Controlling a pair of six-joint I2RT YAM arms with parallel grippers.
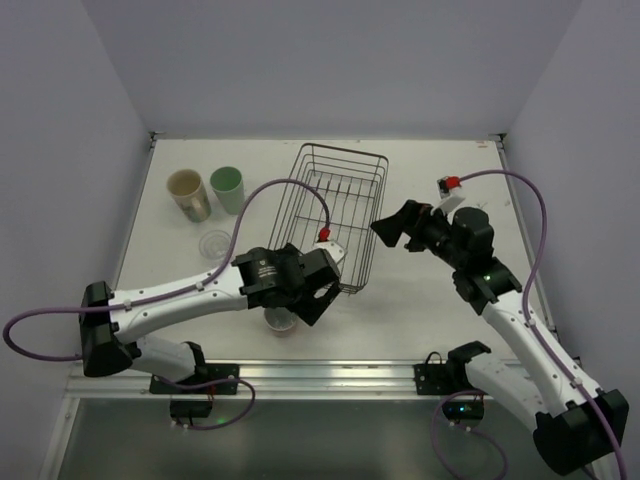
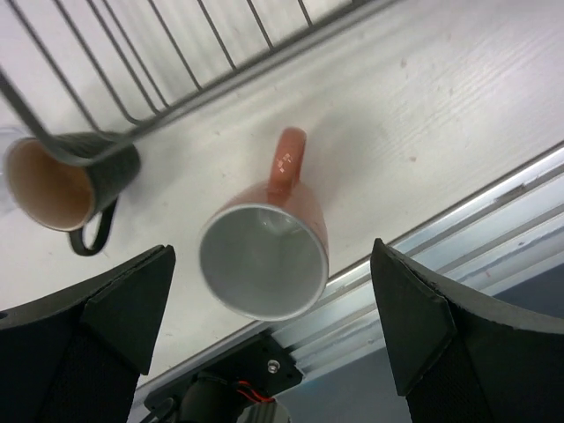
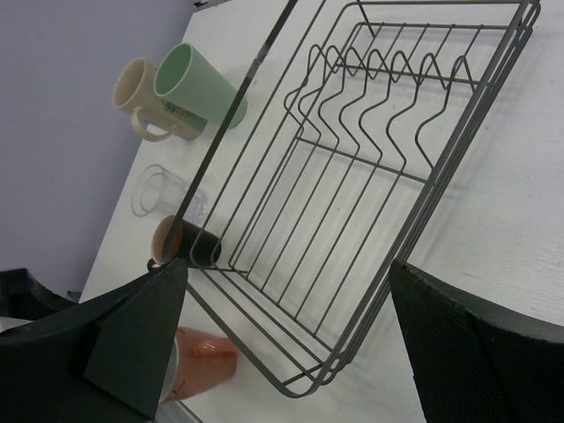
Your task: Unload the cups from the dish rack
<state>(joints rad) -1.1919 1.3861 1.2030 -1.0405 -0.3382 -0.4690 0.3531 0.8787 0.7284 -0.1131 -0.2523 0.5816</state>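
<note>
While the left tool [image 2: 273, 264] hangs w/ jaws wide apart above the salmon-pink mug [image 2: 264, 256], touching nothing, that mug stands upright on the table [image 2: 458, 106] just off the dish rack's [image 1: 340, 200] near-left corner, handle pointing toward the rack. Right tool [image 3: 289, 264] is also spread wide & holds nothing, hovering at the rack's right side, aimed across its wire grid. Other cups are on the table left of the rack: black mug [image 2: 62, 181] right by the near-left corner, clear glass [image 1: 214, 243] just beyond it, mint-green tumbler [image 1: 228, 188] & cream cup [image 1: 188, 193] side by side toward the rack's far-left end.
</note>
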